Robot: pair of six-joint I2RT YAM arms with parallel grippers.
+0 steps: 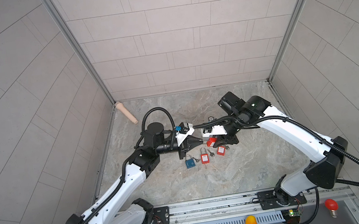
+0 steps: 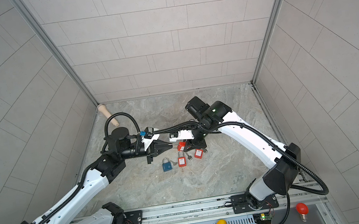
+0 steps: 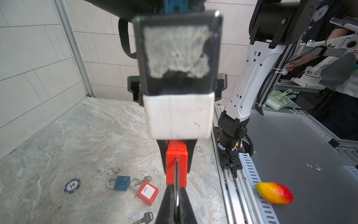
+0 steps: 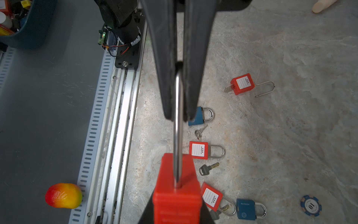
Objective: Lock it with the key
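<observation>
Now we hold the red padlock (image 1: 211, 142) aloft, long axis running between our arms: left gripper (image 3: 176, 187) pinched on its shackle (image 4: 178, 116), right gripper (image 3: 176, 164) clamping the other end (a key (image 4: 206, 169) lies below).

- Poker chip (image 3: 72, 185), blue and white: the numeral "10" in dark print on its white centre disc. In the right wrist view the same "10" (image 4: 311, 205) appears turned at an angle.
- Blue padlock (image 4: 245, 209): one line of pale capitals across the body, above a round emblem. The word is too small to read with certainty.
- Red padlock (image 4: 198, 149), second red padlock (image 4: 242, 83) and third red padlock (image 4: 211, 196): each bears a white ruled label with a short printed heading that is illegible.
- Dark key (image 4: 205, 170): raised lettering on the bow, illegible.
- Both top views: no lettering can be read.
</observation>
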